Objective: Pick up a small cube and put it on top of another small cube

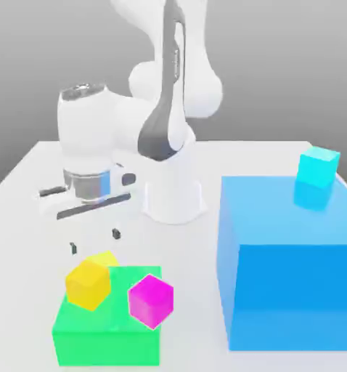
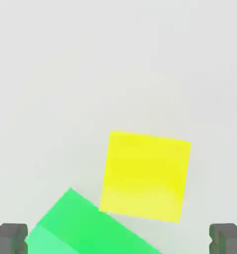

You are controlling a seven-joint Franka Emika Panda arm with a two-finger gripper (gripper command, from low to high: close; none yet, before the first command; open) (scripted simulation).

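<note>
hovering wide open, gripper has bare table beside lemon cube.

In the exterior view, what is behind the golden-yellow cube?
Part of a lemon-yellow cube shows past the golden-yellow cube's upper edge. The rest of it is covered there, as is whatever else lies directly behind.

Lemon-yellow cube sits beside the green block.
</note>
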